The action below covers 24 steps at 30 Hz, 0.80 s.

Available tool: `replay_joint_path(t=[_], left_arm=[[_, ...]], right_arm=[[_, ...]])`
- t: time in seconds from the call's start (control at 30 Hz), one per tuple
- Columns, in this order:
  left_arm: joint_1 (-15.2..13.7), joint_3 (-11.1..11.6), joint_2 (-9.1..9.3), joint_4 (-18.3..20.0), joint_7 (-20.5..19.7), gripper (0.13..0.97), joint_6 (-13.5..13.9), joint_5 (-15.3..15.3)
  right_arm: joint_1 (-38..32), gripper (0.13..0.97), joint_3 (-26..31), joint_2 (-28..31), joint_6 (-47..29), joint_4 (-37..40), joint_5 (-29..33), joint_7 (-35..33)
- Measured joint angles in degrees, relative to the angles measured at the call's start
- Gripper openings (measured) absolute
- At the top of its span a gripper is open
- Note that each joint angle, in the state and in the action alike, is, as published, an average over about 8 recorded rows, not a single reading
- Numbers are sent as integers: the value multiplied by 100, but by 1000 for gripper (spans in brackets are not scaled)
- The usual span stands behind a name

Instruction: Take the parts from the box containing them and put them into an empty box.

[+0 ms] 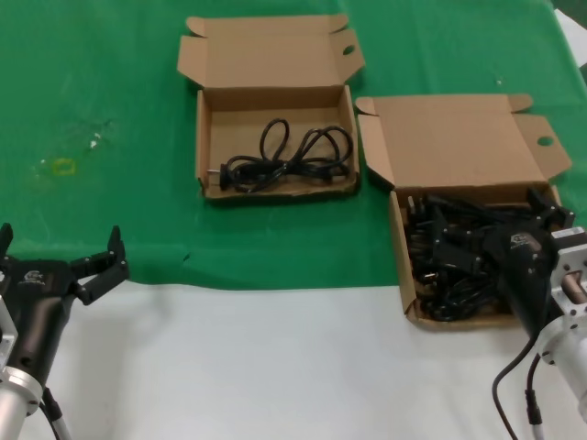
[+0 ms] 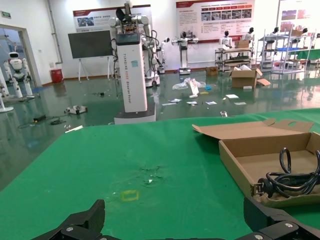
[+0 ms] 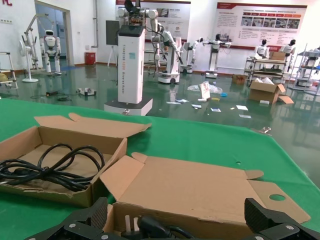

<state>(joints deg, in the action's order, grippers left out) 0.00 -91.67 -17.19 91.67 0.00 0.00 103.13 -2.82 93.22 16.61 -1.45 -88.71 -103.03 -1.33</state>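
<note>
The box with the splayed holed tab stands at the right, filled with a pile of black power cords. My right gripper is open over the pile at the box's right side. In the right wrist view my right gripper is spread wide, with a plug low between the fingers and the lid beyond. The box with short lid tabs stands further back and left and holds one looped cord. My left gripper is open and empty at the front left.
A green cloth covers the back of the table, and bare white tabletop runs along the front. A small yellow mark lies on the cloth at the left. The boxes sit close together, with a narrow gap between them.
</note>
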Motion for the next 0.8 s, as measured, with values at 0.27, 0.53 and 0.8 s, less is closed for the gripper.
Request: replay_joint_path(t=[0.27, 0.53, 0.8], left_arm=[[0, 0, 0, 0, 0, 966, 0, 0], [0, 0, 0, 0, 0, 966, 0, 0], [0, 0, 0, 0, 0, 966, 0, 0]], right_arm=[[0, 966, 0, 0, 0, 0, 0, 0], [0, 966, 0, 0, 0, 0, 0, 0], [0, 966, 0, 0, 0, 0, 0, 0]])
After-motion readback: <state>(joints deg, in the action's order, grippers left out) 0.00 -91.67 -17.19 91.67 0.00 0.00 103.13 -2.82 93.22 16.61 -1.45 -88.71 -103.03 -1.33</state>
